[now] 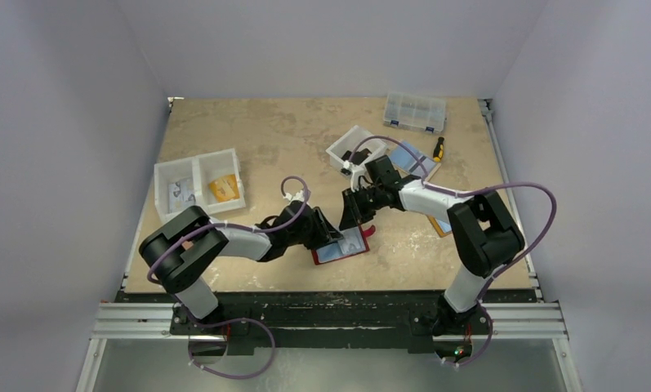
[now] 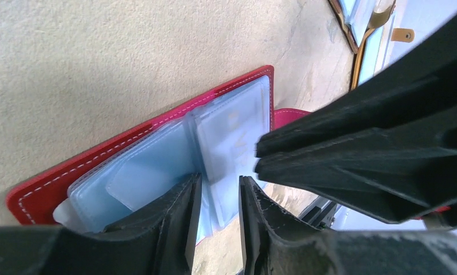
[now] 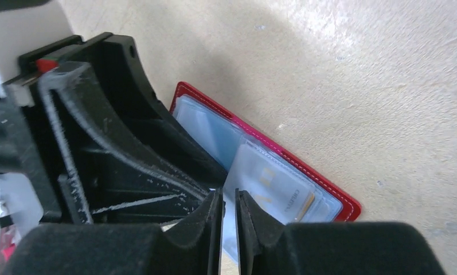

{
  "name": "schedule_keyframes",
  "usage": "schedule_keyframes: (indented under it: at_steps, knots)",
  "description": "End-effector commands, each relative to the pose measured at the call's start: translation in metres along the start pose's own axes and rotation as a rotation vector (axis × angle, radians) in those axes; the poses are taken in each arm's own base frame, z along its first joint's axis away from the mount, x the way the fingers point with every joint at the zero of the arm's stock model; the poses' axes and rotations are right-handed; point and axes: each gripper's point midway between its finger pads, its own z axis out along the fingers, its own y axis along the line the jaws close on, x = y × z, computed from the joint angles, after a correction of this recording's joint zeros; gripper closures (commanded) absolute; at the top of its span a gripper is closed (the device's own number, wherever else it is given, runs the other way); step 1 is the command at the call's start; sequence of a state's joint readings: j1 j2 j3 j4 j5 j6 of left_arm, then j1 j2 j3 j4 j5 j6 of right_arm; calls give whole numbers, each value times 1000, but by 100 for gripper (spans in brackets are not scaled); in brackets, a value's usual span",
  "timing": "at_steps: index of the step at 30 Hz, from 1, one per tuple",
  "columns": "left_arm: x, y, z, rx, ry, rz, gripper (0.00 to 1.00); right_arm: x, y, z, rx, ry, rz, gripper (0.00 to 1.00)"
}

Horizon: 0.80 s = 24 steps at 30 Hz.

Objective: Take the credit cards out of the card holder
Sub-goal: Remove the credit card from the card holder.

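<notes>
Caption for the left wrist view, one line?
The left gripper, fingers parted, and the right gripper, nearly closed, meet over the open red card holder.

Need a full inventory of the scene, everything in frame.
card holder: 1, dark red, open on table, near centre
credit cards: at least 2, light blue and pale, in its sleeves
two-compartment bin: 1, white, left; orange-tan item inside
small bin: 1, white, far centre
organiser box: 1, clear, far right
screwdriver: 1, yellow-black, right
fold-out holder: 1, brown-edged, under right arm
table: 1, beige
left gripper: 1, black, jaws apart over sleeves
right gripper: 1, black, jaws slightly apart over sleeves
</notes>
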State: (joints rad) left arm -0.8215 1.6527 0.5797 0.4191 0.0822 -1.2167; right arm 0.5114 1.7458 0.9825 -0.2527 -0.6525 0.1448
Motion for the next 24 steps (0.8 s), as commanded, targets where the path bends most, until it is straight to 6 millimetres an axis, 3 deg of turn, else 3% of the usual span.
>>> schedule_keyframes:
  at_steps: [1, 4, 7, 14, 20, 24]
  knots:
    - [9, 23, -6, -63, 4, -45, 64, -19, 1, -17, 50, -94, -98, 83]
    - [8, 25, -9, -62, -8, -64, 61, -22, -17, -24, 138, -118, -83, 90]
    - [7, 21, -10, -34, -20, -81, 59, -14, -23, -25, 160, -105, -84, 91]
    - [9, 14, -6, 10, -6, -83, 59, 5, -27, -12, 119, -44, -62, 82]
    - [10, 14, -2, 7, 4, -75, 60, 11, -35, -3, 124, -10, -26, 80]
    - [13, 15, 0, 11, 17, -81, 58, 13, -41, -1, 149, -2, -16, 73]
